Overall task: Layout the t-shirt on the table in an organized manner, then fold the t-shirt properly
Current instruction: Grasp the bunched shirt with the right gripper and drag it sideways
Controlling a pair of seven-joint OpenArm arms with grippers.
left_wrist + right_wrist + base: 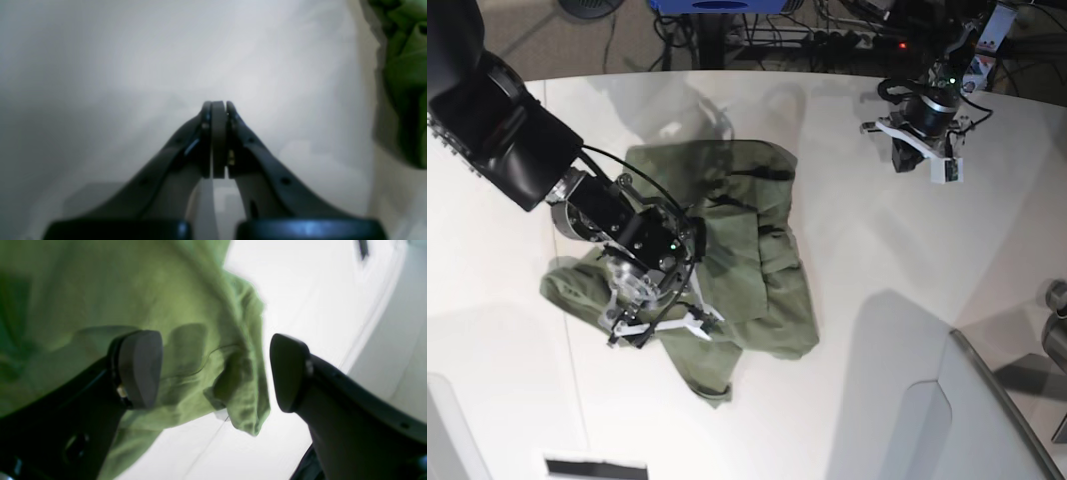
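The olive-green t-shirt [747, 250] lies crumpled and bunched in the middle of the white table [887, 260]. My right gripper [662, 328] hovers over the shirt's lower left part. In the right wrist view it [213, 371] is open, and a folded edge of the shirt [186, 306] lies between and below the jaws, which hold nothing. My left gripper [907, 155] is at the far right of the table, away from the shirt. In the left wrist view it [218, 106] is shut and empty over bare table [133, 66], with shirt cloth [405, 66] at the right edge.
A raised white panel [987, 400] stands at the near right corner. A black tape strip [597, 468] marks the near edge. Cables and equipment [847, 30] lie beyond the far edge. A thin seam line [567, 300] crosses the table at the left.
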